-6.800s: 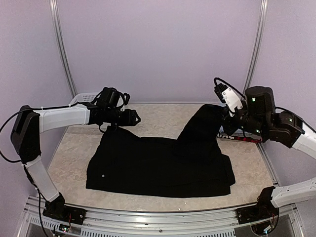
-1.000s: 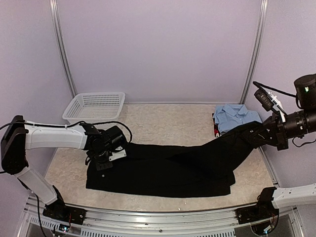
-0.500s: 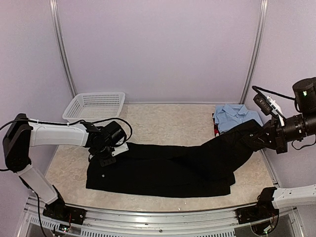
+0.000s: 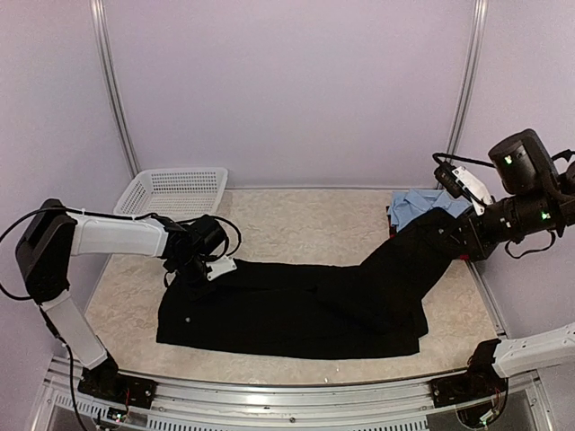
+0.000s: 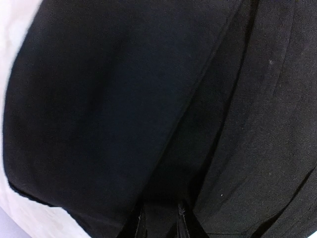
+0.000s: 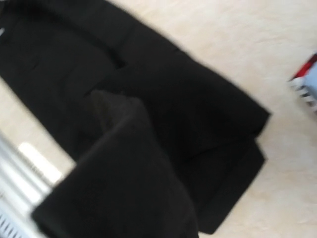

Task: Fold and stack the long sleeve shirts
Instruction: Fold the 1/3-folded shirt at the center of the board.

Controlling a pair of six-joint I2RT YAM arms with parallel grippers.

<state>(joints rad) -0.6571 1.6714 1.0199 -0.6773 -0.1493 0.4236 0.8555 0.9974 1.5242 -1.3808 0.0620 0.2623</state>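
The large black shirt lies spread across the table, and one end rises up to the right. My right gripper is shut on that raised end and holds it above the table. In the right wrist view the black shirt drapes over the fingers and hides them. My left gripper hovers at the shirt's far-left corner. In the left wrist view its gripper shows two fingers slightly apart over black cloth. A folded light blue shirt lies at the back right on a red-and-black shirt.
A white mesh basket stands at the back left near the wall. Metal posts rise at both back corners. The red-and-black shirt's edge shows at the right of the right wrist view. The table's near rail runs along the front.
My left gripper has partly closed and come down close to the black shirt. My right gripper has carried the raised end of the black shirt rightward, partly covering the blue shirt.
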